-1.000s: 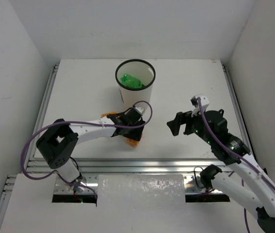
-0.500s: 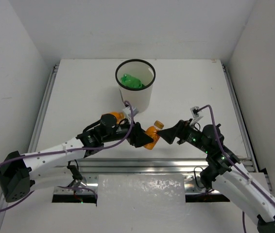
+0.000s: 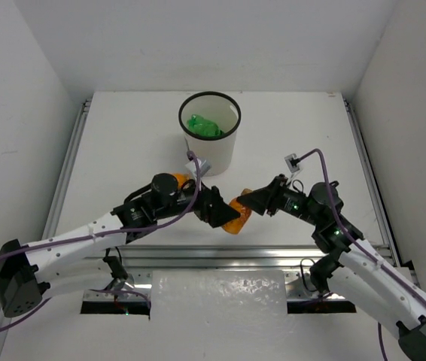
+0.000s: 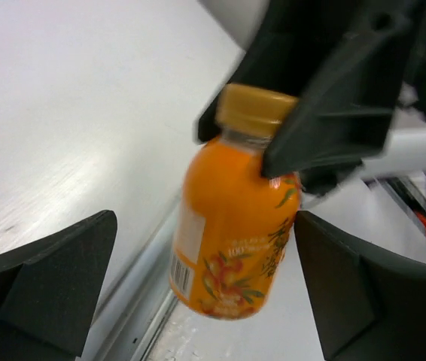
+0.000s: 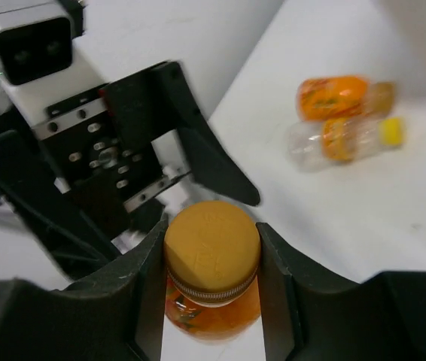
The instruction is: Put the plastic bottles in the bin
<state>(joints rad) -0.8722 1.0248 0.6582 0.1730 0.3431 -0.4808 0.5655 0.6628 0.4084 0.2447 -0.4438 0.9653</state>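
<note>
Right wrist, centre: your right gripper (image 5: 211, 259) clamps orange bottle (image 4: 228, 241) by cap (image 5: 211, 242); left gripper (image 4: 204, 226) spread apart, likely handover.

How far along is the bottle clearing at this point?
Done: one green bottle lies in the bin. In hand: the right claw grips an orange bottle by its cap, the left claw open around it. Left: that bottle and at least two more bottles lying on the table.
</note>
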